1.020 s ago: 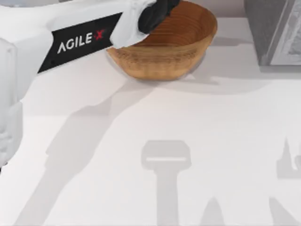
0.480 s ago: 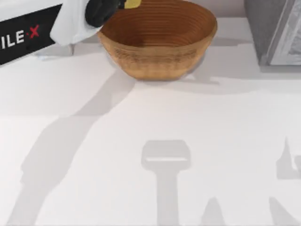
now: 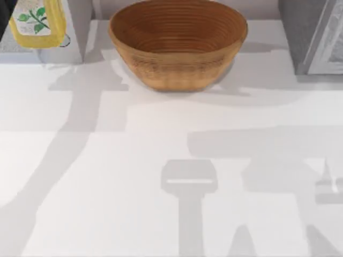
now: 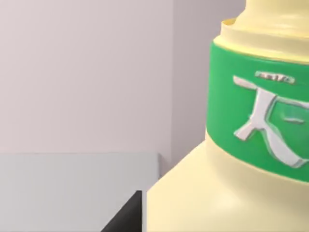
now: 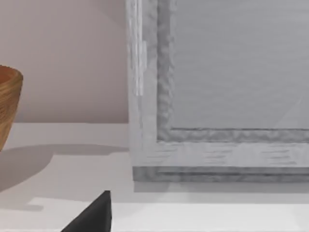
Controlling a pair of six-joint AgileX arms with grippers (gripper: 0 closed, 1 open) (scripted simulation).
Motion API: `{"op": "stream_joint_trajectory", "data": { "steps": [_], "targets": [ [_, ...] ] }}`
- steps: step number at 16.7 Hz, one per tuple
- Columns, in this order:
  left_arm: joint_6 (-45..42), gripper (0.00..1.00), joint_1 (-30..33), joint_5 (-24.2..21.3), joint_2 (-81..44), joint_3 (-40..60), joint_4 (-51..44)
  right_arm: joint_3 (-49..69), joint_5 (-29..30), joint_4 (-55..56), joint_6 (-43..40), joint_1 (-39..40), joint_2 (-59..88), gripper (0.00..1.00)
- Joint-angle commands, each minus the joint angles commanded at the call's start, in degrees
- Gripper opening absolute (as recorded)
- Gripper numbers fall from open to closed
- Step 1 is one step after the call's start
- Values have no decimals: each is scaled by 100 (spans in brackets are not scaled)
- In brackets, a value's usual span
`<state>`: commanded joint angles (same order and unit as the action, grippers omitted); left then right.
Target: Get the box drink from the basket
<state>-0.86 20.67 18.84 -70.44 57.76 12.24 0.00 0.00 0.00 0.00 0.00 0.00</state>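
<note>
Pale-yellow box drink [image 3: 36, 22] hangs at the top view's far left corner, well apart from the woven basket [image 3: 179, 69] and outside it. From the left wrist camera its green neck band [image 4: 258, 111] looms close; whether fingers pinch it cannot be told. White table [image 3: 134, 176], pale wall [image 4: 87, 72], grey box [image 5: 217, 92] at right.

The basket [image 3: 178, 45] reads as tan woven fibre, matt, with ringed ridges inside and a finer rough weave outside. The box drink [image 3: 36, 22], left of the basket, has a smooth, faintly glossy pale-yellow skin; its green neck band [image 4: 256, 116] carries raised silvery lettering. The table [image 3: 134, 160] is smooth matt white. The grey box [image 3: 313, 37] right of the basket looks rough-textured along its frame.
</note>
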Motion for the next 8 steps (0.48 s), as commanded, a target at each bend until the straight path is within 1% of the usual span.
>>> {"op": "stream_joint_trajectory", "data": {
  "steps": [8],
  "targets": [
    [48, 0, -1280, -1172, 4466, -3524, -711, 0, 0, 0, 0, 0, 0, 100]
  ]
}}
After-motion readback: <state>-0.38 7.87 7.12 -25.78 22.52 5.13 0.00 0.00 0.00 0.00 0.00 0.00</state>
